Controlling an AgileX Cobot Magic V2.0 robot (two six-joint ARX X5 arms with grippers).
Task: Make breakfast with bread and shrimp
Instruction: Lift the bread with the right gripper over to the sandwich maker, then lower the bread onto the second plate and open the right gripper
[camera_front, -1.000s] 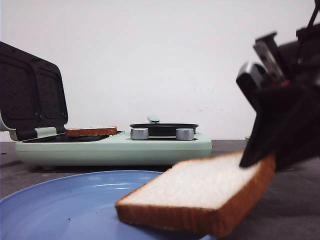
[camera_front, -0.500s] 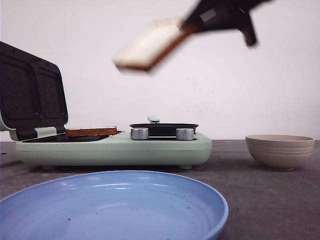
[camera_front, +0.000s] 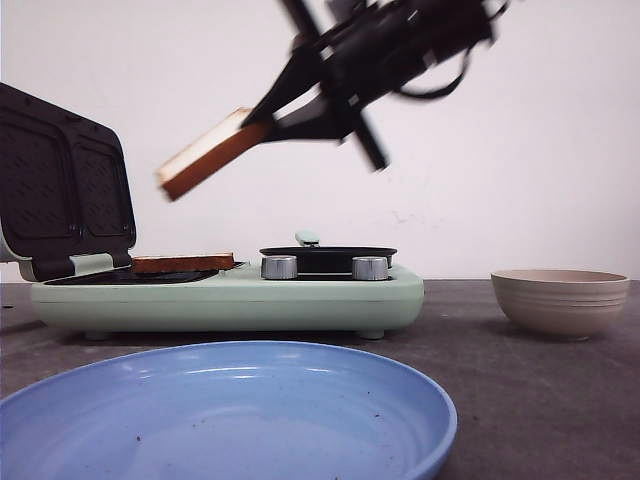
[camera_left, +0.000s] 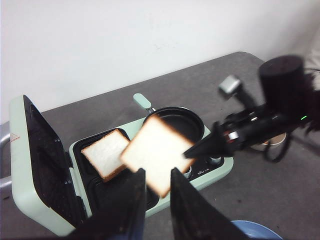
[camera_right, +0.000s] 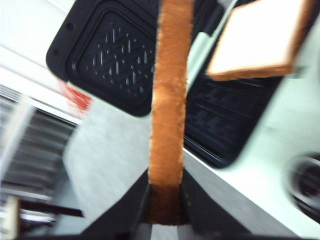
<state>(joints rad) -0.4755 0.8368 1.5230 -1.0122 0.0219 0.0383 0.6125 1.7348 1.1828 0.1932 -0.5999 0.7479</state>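
A slice of bread (camera_front: 210, 155) is being carried tilted in the air above the open sandwich maker (camera_front: 225, 295), pinched by its crust in the right gripper (camera_right: 165, 192). A second slice (camera_left: 106, 152) is lying on the grill plate. Next, the carried slice probably needs levelling and lowering onto the grill plate. The left gripper (camera_left: 156, 202), visible only in its wrist view, is being held slightly parted and empty. No shrimp is being shown; the bowl (camera_front: 560, 300) interior is hidden.

One bread slice (camera_front: 208, 153) hangs tilted in the air, left; the other slice (camera_front: 183, 263) lies flat below it.
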